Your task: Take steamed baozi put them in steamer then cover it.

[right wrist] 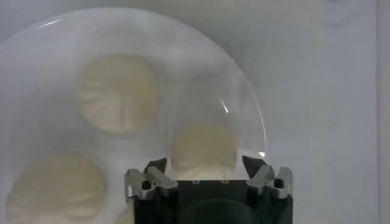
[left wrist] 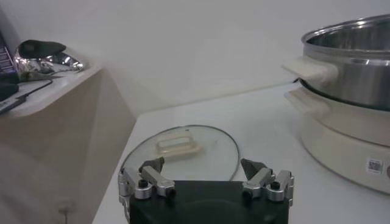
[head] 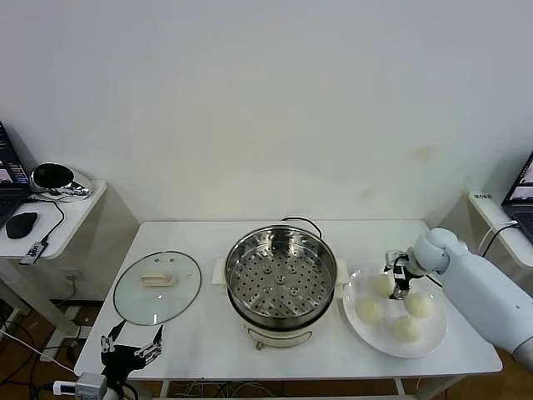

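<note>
Stands at mid-table: steamer [head: 283, 232], lid off, perforated tray bare. Lies flat to the robot's left of it: glass cover [head: 157, 287], cream handle up, apart from the pot and close to the white table [head: 208, 242]'s left edge. Sits just beside the pot's right handle: white plate [head: 435, 340], holding four steamed baozi [head: 369, 311], its outer rim near the front right corner.

Hangs over the rear-left bun on the plate: right gripper [head: 400, 282], reaching in from the right. Cannot be judged from the head view how its fingers stand. Seen through the right wrist view: right gripper [right wrist: 204, 165] spread wide, one bun [right wrist: 204, 146] between the fingertips, contact not clear; two more buns beside it on the plate [right wrist: 244, 91].

Waits above the table's front edge, in front of the cover: left gripper [head: 131, 346], released. Seen through the left wrist view: left gripper [left wrist: 204, 173] with fingers apart, cover [left wrist: 183, 152] ahead, steamer [left wrist: 353, 61] side on with its cream base.

Bare tabletop in front of the pot and behind the plate. Runs behind the steamer: black cord [head: 304, 222]. Stands off the table's left end: side shelf [head: 79, 208] carrying a mouse [head: 21, 223].
</note>
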Robot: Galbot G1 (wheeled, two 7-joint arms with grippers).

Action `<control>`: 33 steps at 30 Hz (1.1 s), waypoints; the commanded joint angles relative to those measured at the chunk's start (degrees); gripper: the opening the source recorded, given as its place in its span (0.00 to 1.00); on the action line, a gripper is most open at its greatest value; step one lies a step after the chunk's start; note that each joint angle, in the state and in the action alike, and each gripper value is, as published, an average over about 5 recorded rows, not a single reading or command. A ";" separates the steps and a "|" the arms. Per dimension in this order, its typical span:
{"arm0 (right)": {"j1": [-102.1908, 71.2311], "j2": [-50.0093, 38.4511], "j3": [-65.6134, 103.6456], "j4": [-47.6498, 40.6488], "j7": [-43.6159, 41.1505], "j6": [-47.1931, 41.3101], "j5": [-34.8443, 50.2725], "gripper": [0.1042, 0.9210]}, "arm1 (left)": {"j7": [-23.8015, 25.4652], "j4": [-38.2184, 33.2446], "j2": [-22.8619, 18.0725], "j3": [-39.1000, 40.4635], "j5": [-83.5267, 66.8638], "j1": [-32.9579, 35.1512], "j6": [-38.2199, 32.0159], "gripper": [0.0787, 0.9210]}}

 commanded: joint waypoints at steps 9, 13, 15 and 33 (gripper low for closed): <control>1.16 -0.27 0.34 0.28 -0.31 0.03 2.74 0.62 | -0.03 0.42 -0.06 0.36 0.29 -0.08 -0.02 0.88; 5.35 -2.12 -2.06 1.90 -1.05 0.12 7.44 0.62 | -0.16 0.71 -0.18 0.78 0.51 -0.07 -0.08 0.88; 9.06 -3.44 -4.55 3.03 -1.65 0.17 10.18 0.62 | -0.23 0.87 -0.39 1.14 0.72 -0.10 -0.14 0.88; 49.35 13.11 -28.63 -10.70 -14.39 26.67 35.05 0.58 | -0.39 -0.11 -0.24 1.12 -0.84 -0.12 -0.87 0.88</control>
